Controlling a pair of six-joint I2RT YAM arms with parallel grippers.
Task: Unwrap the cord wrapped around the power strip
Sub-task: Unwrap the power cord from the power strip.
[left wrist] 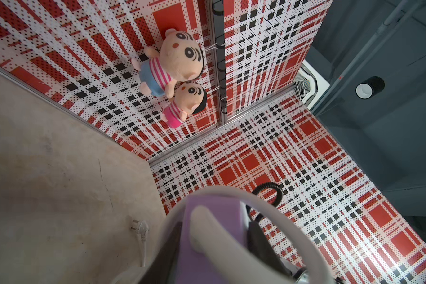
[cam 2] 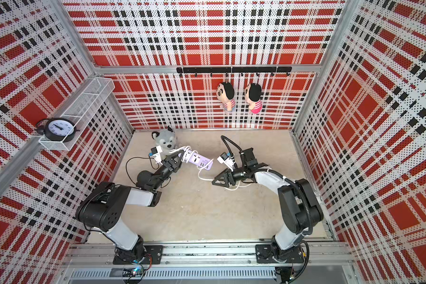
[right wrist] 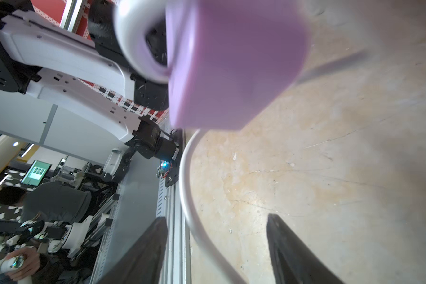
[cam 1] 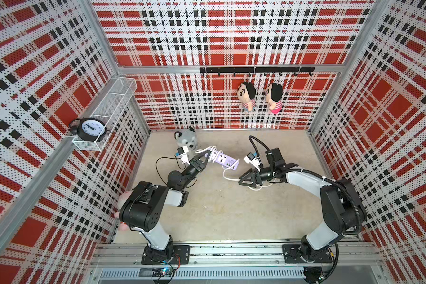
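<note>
Lavender power strip (cam 1: 225,159), white sockets up, white cord (right wrist: 183,172) looped round its left end; left tool (cam 1: 207,156) clamped there, right tool (cam 1: 241,180) apart.

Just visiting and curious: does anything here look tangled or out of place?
Yes: the cord loops untidily around one end of the power strip in the left gripper, its tail sprawling across the table.

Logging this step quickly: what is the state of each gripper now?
Left gripper: closed on the power strip.
Right gripper: open, holding nothing.
</note>
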